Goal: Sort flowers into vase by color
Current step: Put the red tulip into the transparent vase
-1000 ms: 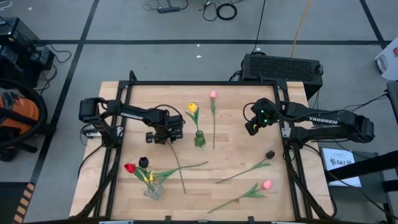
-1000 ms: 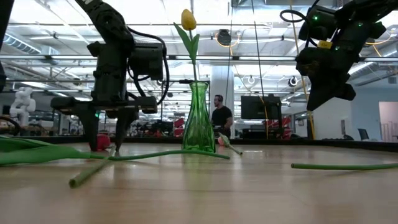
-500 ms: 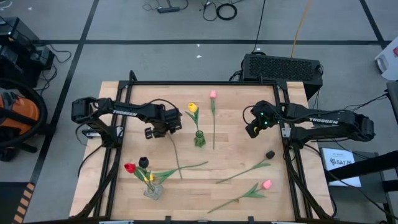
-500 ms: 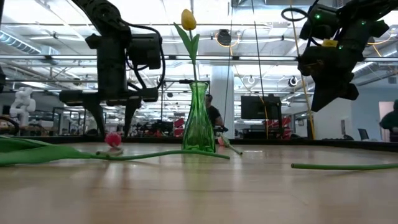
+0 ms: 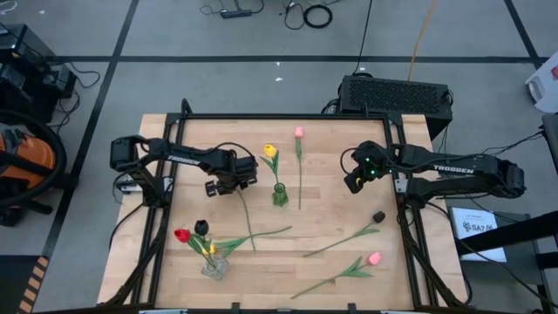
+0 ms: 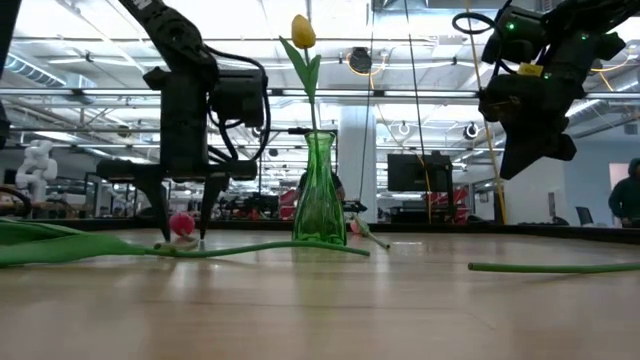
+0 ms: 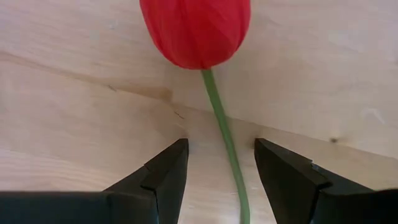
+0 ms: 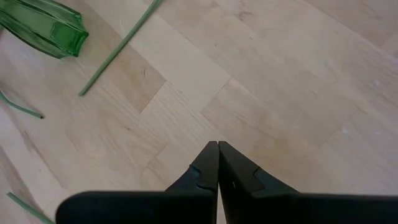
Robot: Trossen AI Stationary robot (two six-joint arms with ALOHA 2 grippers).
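Two arms over the wooden table [image 5: 349, 148], and the action is all on the left side. The left gripper [image 7: 221, 146] has dipped back down toward the boards after lifting clear half a second ago. Its fingers stand wide apart, one on each side of a thin green stem [image 7: 224, 137], gripping nothing. Over the last second that flower has also slid a little toward the far edge, and now it lies still, flat on the wood just left of the green vase [image 5: 280, 195]. My read: this is the line-up for a fresh grab just below the head, so nothing new is sorted yet.

The right gripper [image 8: 217, 144] waits high over the right half, fingers pressed fully together and empty.

The green vase stands upright mid-table with one yellow tulip [image 5: 270, 151] in it. A clear vase [image 5: 214, 267] sits near the front left with red, black and yellow heads clustered at it. Loose on the table are a pink tulip [image 5: 299, 133] behind the green vase, plus a black tulip [image 5: 378, 216] and another pink one [image 5: 375, 258] front right.

Smallest and closest up, the red tulip [image 7: 196, 31] itself: a smooth, closed, glossy head lying just ahead of the open fingertips.
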